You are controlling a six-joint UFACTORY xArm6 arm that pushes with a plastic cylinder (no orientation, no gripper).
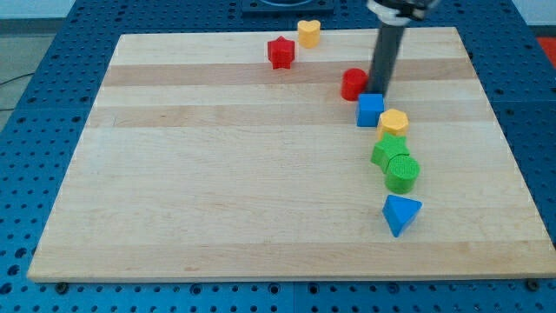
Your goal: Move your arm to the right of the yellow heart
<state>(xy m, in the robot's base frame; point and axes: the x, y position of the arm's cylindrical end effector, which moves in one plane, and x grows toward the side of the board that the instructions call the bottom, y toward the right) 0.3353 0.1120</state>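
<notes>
The yellow heart (308, 33) sits near the view's top edge of the wooden board (217, 174), just right of a red star (281, 52). My dark rod comes down from the view's top, and my tip (380, 90) rests on the board below and to the right of the heart. The tip is right beside a red round block (353, 83) on its left and just above a blue cube (370, 109).
A yellow hexagon block (393, 123), a green block (388, 150), a green cylinder (402, 173) and a blue triangular block (400, 213) run in a line down the view's right side below the blue cube.
</notes>
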